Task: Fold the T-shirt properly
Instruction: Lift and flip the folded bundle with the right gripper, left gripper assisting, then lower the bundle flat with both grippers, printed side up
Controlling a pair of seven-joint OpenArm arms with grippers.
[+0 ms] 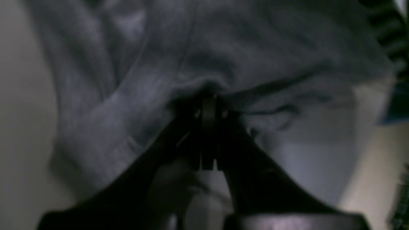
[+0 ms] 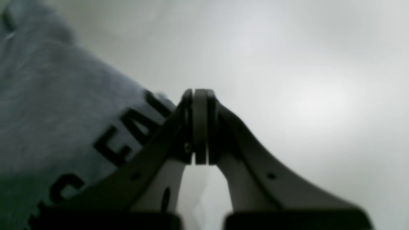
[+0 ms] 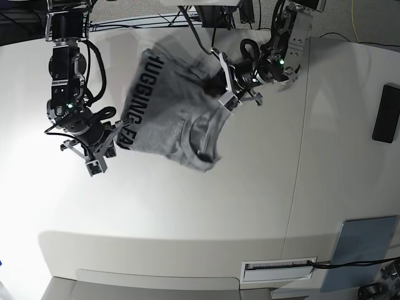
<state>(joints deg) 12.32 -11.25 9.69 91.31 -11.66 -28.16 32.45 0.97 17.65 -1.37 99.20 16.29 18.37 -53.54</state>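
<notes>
The grey T-shirt (image 3: 169,112) lies crumpled at the back middle of the white table, black lettering showing along its left edge. My left gripper (image 3: 227,98) is shut on a bunch of the shirt's right side. In the left wrist view the cloth (image 1: 223,48) gathers into folds at the closed tips of the left gripper (image 1: 209,102). My right gripper (image 3: 95,164) stands just left of the lettered edge. In the right wrist view the right gripper (image 2: 200,95) is shut on a corner of the lettered T-shirt (image 2: 48,95), and the rest of the shirt is to its left.
A black flat object (image 3: 385,112) lies at the table's right edge. A blue-grey pad (image 3: 362,250) sits at the front right, with a white labelled strip (image 3: 278,269) near the front edge. Cables and frame parts (image 3: 212,12) run along the back.
</notes>
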